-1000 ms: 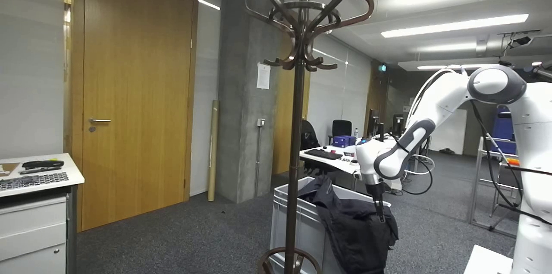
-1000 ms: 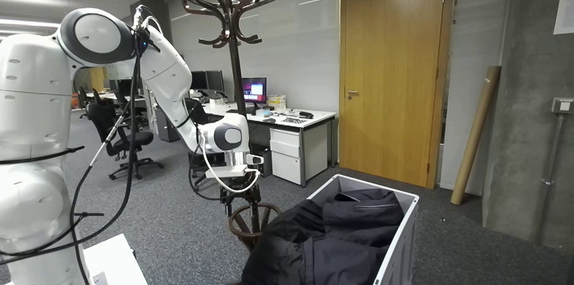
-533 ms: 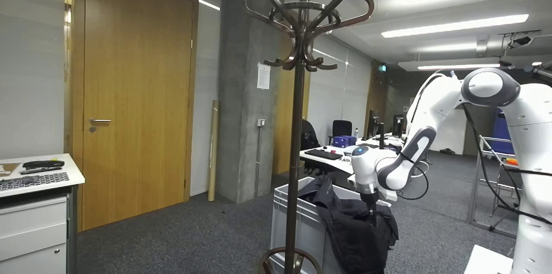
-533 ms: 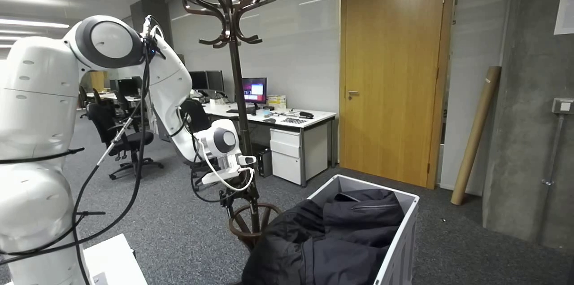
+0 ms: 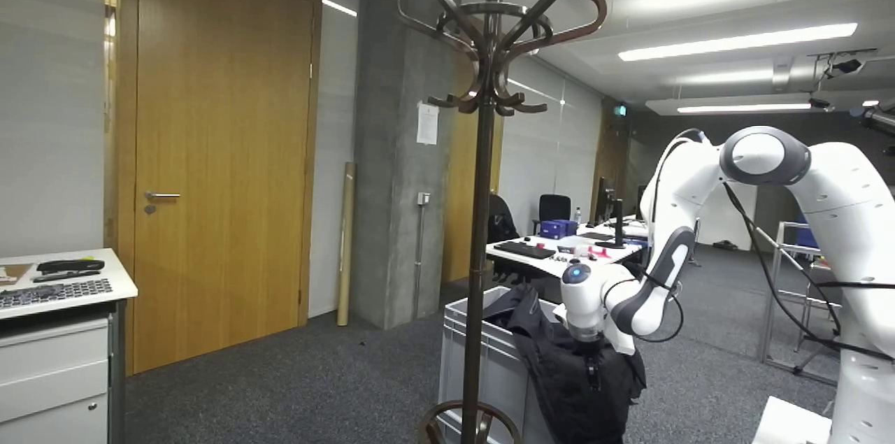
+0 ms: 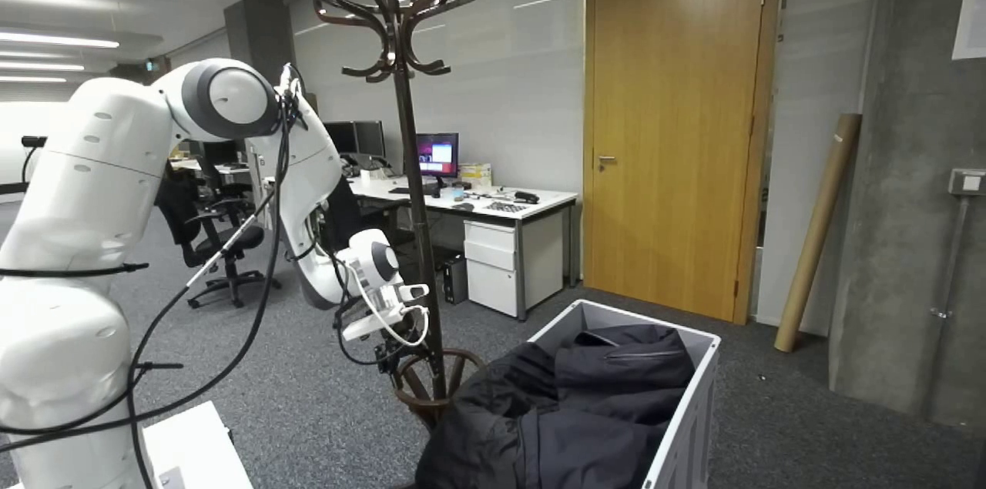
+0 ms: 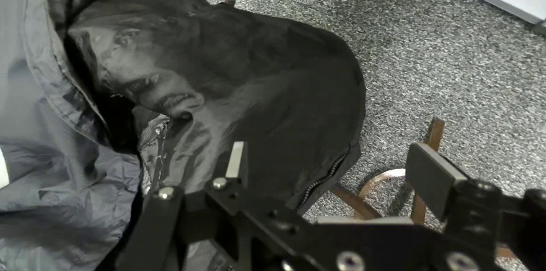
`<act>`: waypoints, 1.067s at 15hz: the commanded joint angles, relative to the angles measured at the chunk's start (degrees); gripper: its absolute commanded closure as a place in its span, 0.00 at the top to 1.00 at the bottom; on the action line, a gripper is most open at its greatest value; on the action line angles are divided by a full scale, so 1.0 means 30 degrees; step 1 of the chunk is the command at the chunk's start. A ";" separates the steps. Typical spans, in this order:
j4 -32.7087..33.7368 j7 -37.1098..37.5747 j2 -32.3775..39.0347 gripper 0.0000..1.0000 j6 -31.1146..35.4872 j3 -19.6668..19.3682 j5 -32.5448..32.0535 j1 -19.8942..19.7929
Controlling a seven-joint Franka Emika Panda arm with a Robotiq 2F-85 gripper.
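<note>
My gripper (image 7: 335, 167) stands open, its two fingers wide apart with nothing held between them. A dark jacket (image 7: 264, 83) fills much of the wrist view, and part of it with a zip edge shows beyond and between the fingers. In both exterior views the jacket (image 6: 570, 416) lies bunched in a grey crate (image 6: 701, 404) and hangs over its side. From an exterior view the gripper (image 5: 593, 370) appears in front of the hanging jacket (image 5: 566, 395); contact cannot be told. In an exterior view the gripper (image 6: 399, 358) is beside the jacket, overlapping the coat stand's foot.
A tall dark wooden coat stand (image 5: 482, 192) with curved hooks rises close to the crate; its base (image 7: 362, 205) shows between the fingers. A white desk with drawers (image 6: 491, 266) stands behind. A cardboard tube (image 6: 818, 235) leans by a concrete pillar (image 6: 901, 258).
The arm has come down and tilted, bringing the gripper lower along the hanging jacket. The fingers show no sign of closing. Jacket, crate and coat stand have stayed in place.
</note>
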 commanded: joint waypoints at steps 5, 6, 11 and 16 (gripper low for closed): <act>0.1683 0.1325 0.1836 1.00 -0.1078 -0.0665 -0.5851 0.0525; 0.1757 0.1445 0.1932 1.00 -0.1171 -0.0534 -0.6322 0.0417; 0.2074 0.2593 0.2285 1.00 -0.2213 -0.0197 -0.9035 0.0251; 0.1524 -0.1074 0.1675 1.00 -0.0195 0.1365 -0.9324 -0.1257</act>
